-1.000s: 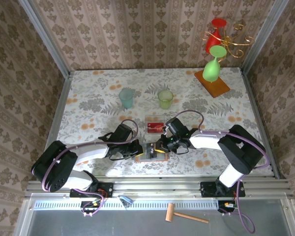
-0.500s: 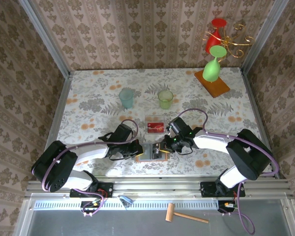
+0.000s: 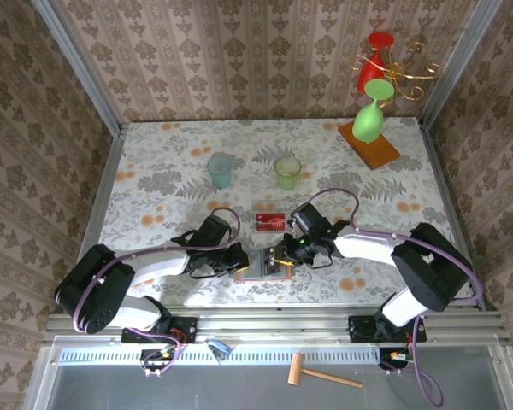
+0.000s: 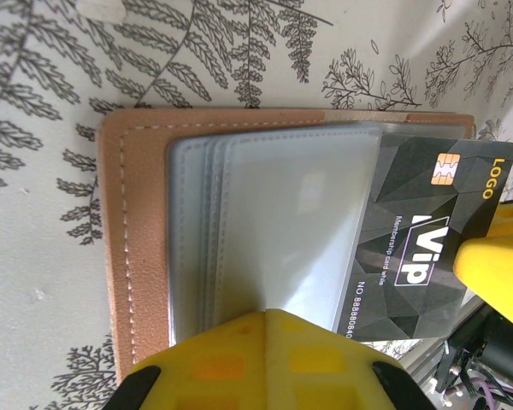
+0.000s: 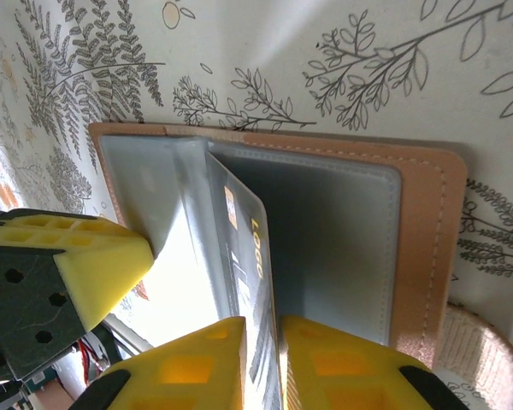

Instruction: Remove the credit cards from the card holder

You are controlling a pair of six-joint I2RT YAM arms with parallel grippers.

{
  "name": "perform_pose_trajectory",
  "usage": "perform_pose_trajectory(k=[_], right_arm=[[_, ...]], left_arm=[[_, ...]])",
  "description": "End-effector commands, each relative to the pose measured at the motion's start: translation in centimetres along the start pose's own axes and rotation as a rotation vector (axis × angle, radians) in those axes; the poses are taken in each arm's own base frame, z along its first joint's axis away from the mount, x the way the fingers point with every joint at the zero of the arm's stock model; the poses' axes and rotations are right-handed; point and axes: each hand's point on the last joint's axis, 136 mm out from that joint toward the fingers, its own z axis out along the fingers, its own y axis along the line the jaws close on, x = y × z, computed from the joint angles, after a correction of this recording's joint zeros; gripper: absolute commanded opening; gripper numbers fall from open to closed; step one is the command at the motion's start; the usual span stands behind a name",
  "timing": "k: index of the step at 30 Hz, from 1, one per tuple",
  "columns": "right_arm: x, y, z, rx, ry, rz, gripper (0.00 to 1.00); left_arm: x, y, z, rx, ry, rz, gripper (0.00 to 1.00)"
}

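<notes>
The table (image 3: 154, 179) has a cloth with a flower pattern. At the back stand a pale blue cup (image 3: 220, 169) and a green cup (image 3: 287, 172), apart from each other. A small clear tray (image 3: 258, 206) lies nearer the front. In the far right corner, a green goblet (image 3: 369, 120) stands on an orange wooden board (image 3: 378, 152). A wooden mallet (image 3: 322, 372) lies below the table edge.

Card (image 4: 419, 248) part hidden in holder (image 4: 137, 248) pocket; card no. cut off by L fingers (image 4: 265, 359).

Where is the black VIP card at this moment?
The black VIP card sticks halfway out of the card holder, which lies by the middle of the front edge of the table. The right fingers pinch its free end.
</notes>
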Motion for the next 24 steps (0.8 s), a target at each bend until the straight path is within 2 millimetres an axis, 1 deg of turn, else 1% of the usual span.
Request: perform_pose_trajectory(k=[1,6,13,24], right_arm=[[0.0,1.2,-0.2,-0.027,0.000,0.001,0.17],[0.0,1.0,-0.6,-0.017,-0.013,0.003,0.16],[0.0,1.2,-0.7,-0.019,-0.014,0.000,0.13],[-0.1,1.5,-1.1,-0.017,-0.018,-0.016,0.07]], left_arm=[[0.4,1.0,0.1,-0.041,0.007,-0.007,0.07],[0.4,1.0,0.1,-0.039,0.011,-0.004,0.07],[0.4,0.8,0.0,-0.036,0.010,-0.003,0.07],[-0.2,-0.1,-0.7,-0.006,-0.014,-0.001,0.08]])
